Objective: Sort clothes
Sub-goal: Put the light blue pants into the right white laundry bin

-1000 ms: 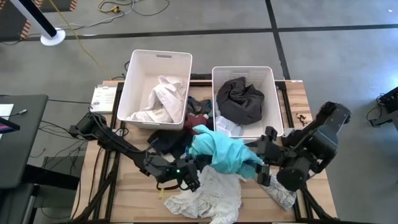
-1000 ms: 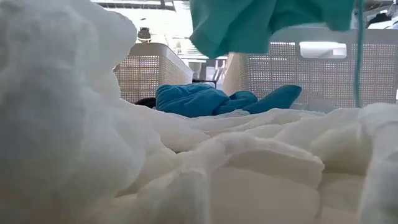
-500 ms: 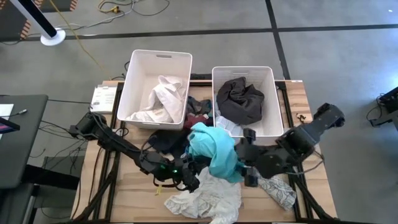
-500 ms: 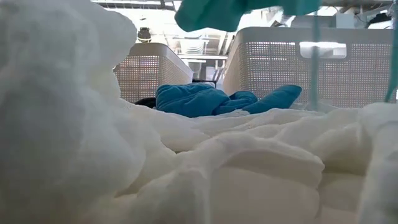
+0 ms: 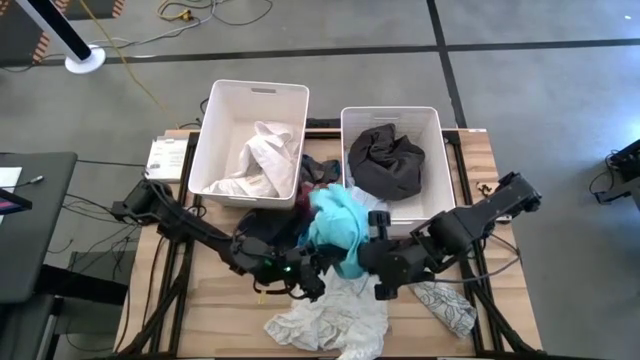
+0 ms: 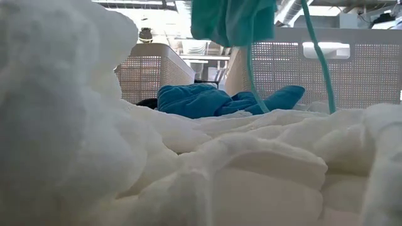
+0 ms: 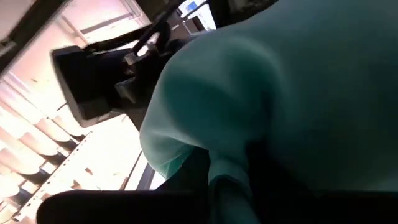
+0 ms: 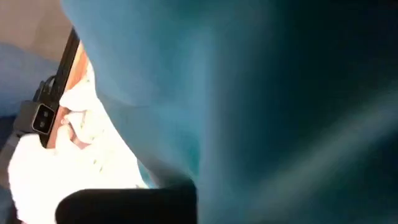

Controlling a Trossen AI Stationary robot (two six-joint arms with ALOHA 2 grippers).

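A teal garment (image 5: 335,225) is bunched up above the clothes pile in the middle of the table. In the low view the teal garment (image 6: 232,22) hangs at the top with thin cords (image 6: 320,63) dangling. My left gripper (image 5: 308,285) sits at its near left side, shut on it. My right gripper (image 5: 380,258) is close against its right side, with teal cloth filling the right wrist view. A white garment (image 5: 330,320) and a patterned one (image 5: 445,305) lie spread near the front edge. Dark garments (image 5: 270,228) lie under the teal one. My left gripper pinches a narrow fold of the teal garment (image 7: 225,177) between its two fingers (image 7: 193,183). The fingers slant upward, with the ceiling showing behind the cloth. The rest of the garment bulges over and beyond them, lifted off the pile, its cords hanging slack.
Two white bins stand at the back. The left bin (image 5: 250,92) holds white clothes (image 5: 260,160), and the right bin (image 5: 390,112) holds a black garment (image 5: 388,160). A blue garment (image 6: 213,100) lies before the bins. White cloth (image 6: 94,125) fills the low view's foreground.
My right gripper has moved toward the table's left, up against the teal garment. The garment, spread wide toward the right a second ago, is now gathered into a narrower bunch farther left and toward the bins. Its dangling cords have swung left.
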